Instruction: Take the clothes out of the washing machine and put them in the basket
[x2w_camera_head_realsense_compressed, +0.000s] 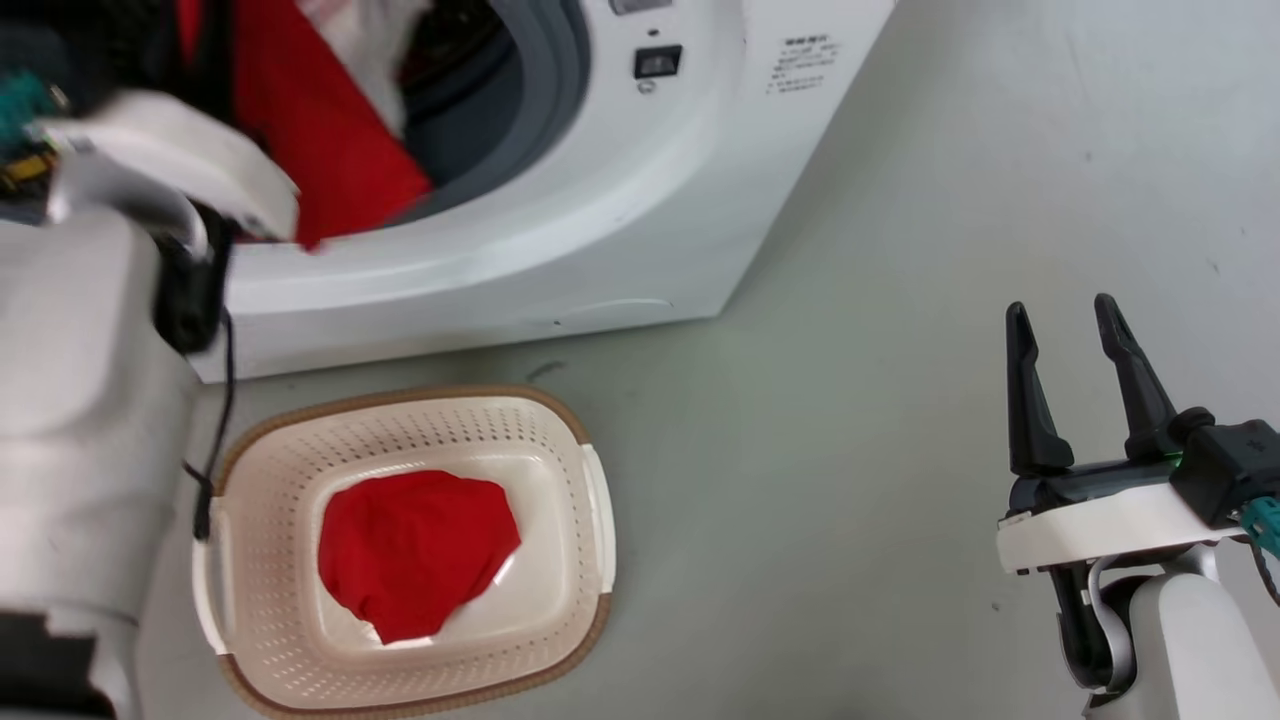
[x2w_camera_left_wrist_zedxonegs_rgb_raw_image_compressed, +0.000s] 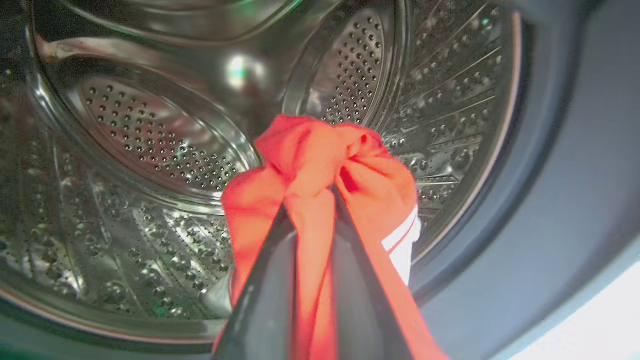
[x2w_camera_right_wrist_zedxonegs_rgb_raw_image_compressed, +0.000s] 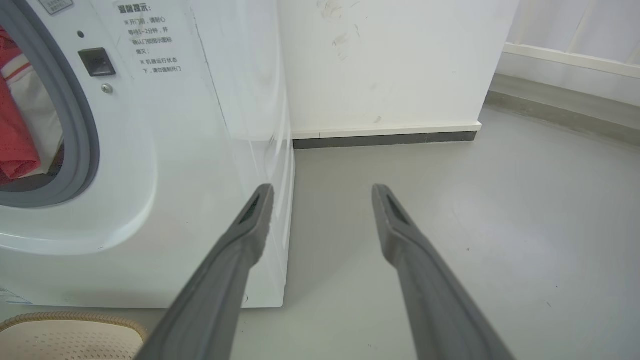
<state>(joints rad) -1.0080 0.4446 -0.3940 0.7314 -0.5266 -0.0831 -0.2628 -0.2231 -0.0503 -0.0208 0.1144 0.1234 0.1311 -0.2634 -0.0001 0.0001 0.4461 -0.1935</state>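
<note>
The washing machine (x2w_camera_head_realsense_compressed: 640, 220) is white, with a grey ring (x2w_camera_head_realsense_compressed: 562, 85) round its hole. Its drum (x2w_camera_left_wrist_zedxonegs_rgb_raw_image_compressed: 150, 135) is shiny silver, dotted with little holes. The striped cloth (x2w_camera_left_wrist_zedxonegs_rgb_raw_image_compressed: 320, 165) is bright red with white stripes. The basket (x2w_camera_head_realsense_compressed: 400, 430) is cream with tiny holes and a brown rim. The plain cloth (x2w_camera_head_realsense_compressed: 415, 550) is all red. The floor (x2w_camera_head_realsense_compressed: 900, 450) is grey.

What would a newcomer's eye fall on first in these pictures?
A bright red fabric garment with white stripes, clamped in the left pincer before the perforated steel drum. Another red fabric garment lies in the cream-white perforated plastic basket; the right pincer hangs open over grey floor.
</note>
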